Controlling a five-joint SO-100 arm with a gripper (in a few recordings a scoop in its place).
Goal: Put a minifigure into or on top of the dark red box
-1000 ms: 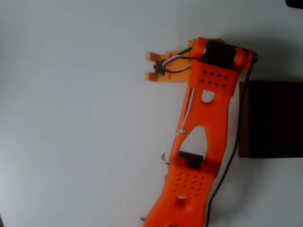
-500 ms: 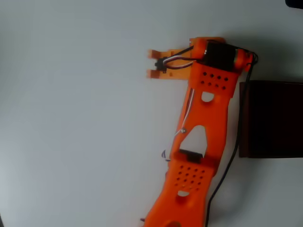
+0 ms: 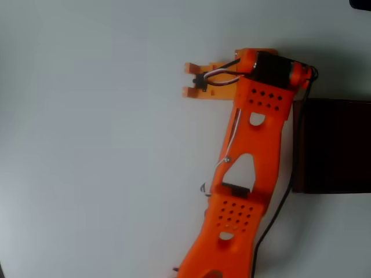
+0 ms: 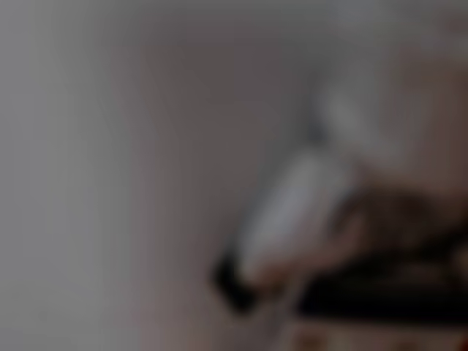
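Table [image 3: 87, 145], white and bare, took up most of the overhead view. Over its right half the orange arm [image 3: 249, 168] ran up from the bottom edge, leaning slightly rightward toward the top, with a black cable [image 3: 278, 202] trailing along its right side and a black motor [image 3: 269, 66] at its wrist. To the right of the arm, touching the frame's right edge, stood the dark red box [image 3: 333, 145], its inside nearly black; the arm's upper link passed just beside the box's left wall. From the wrist the gripper [image 3: 188, 79] pointed down, hidden from above, and the wrist camera's orange mount stuck out left, well apart from the box, its two orange prongs [image 3: 194, 67] parted with the small black camera between them. The wrist view was too blurred to read: a pale elongated shape [image 4: 292, 212] lay near the middle with dark patches below and to its right, and I could not tell whether that was the minifigure
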